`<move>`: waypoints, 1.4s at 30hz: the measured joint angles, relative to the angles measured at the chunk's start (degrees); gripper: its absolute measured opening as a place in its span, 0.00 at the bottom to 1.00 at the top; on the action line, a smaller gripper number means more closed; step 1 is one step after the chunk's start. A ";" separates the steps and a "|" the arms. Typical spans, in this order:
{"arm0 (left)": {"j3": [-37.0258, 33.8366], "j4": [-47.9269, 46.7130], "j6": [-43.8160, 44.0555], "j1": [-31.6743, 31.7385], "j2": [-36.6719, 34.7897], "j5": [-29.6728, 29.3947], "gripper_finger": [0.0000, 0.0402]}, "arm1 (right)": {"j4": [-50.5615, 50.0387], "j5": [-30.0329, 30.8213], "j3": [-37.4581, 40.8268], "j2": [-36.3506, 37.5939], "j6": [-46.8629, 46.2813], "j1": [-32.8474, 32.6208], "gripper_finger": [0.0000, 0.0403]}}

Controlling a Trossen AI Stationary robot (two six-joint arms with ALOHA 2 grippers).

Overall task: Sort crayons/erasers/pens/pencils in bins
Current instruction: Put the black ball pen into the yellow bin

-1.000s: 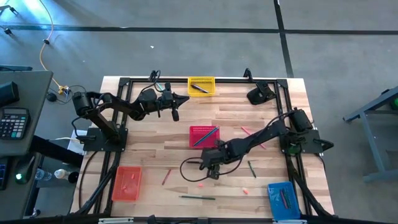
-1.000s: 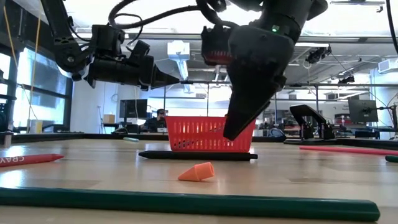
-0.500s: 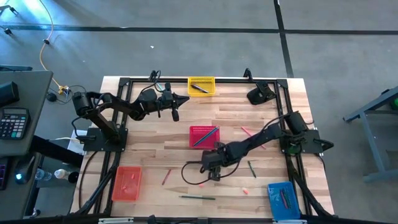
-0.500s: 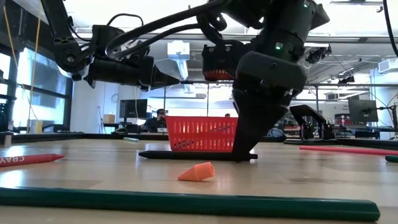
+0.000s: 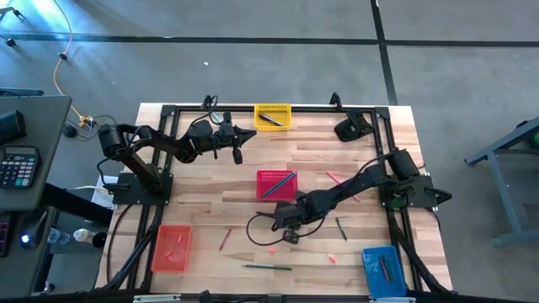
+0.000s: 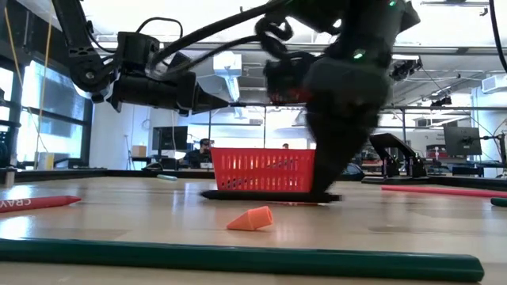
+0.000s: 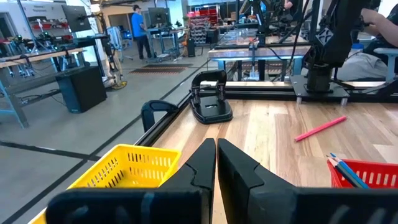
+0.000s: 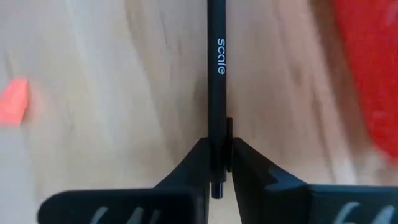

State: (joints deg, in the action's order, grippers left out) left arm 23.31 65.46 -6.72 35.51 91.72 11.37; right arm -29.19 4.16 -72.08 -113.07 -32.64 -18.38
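The right tool (image 8: 219, 163) was clenched on a black pen (image 8: 216, 81), its two fingers (image 8: 186, 168) pinching the shaft near one end while the rest of the pen, printed "scale", reached out ahead of the tool. In the low view the pen (image 6: 269, 195) lay level just above the desk (image 6: 119, 218), directly in front of the red bin (image 6: 257, 170). An orange eraser (image 6: 250, 218) sat on the desk near the tool, to one side of the pen. A long green pencil (image 6: 238, 258) lay farther off. The left tool (image 7: 215, 163) hung shut and empty well away, beside the yellow bin (image 7: 124, 169).
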 joint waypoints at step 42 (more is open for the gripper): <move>-1.20 -1.40 0.98 3.24 0.00 -6.02 0.02 | -17.05 -4.89 -0.16 22.45 14.78 39.58 0.07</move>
State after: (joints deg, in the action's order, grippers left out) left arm 22.11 64.06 -5.74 38.75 91.72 5.34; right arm -46.24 -0.74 -72.25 -90.62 -17.86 21.21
